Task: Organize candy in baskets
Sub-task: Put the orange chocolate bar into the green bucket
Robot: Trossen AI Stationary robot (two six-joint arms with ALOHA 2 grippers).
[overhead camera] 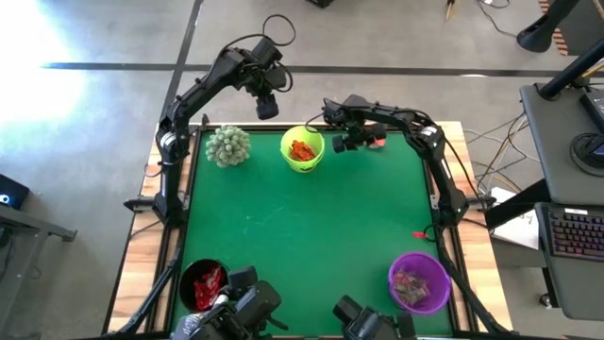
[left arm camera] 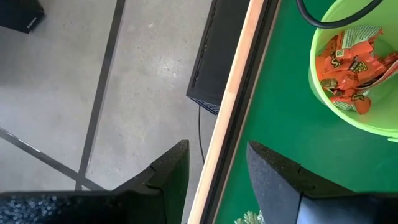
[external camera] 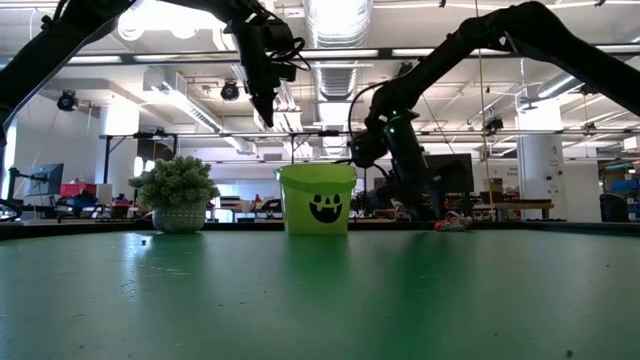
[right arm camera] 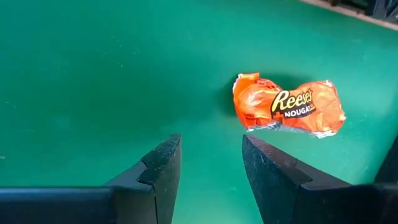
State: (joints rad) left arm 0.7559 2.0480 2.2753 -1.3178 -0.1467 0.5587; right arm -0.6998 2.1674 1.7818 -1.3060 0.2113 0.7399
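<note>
The right gripper point(right arm camera: 210, 177) is seen with its fingers parted and nothing between them, low over the green table point(overhead camera: 302, 236); an orange-wrapped candy point(right arm camera: 287, 107) lies flat on the mat just beyond the fingertips, untouched. The left gripper point(left arm camera: 217, 171) is likewise held apart and empty, raised above the table's far edge. A lime green basket point(overhead camera: 303, 149) of orange candy is placed between the two grippers; a spiky plant point(overhead camera: 227, 145) is set beside it; a black basket point(overhead camera: 202, 283) and a purple basket point(overhead camera: 419, 281) are placed at the near corners.
</note>
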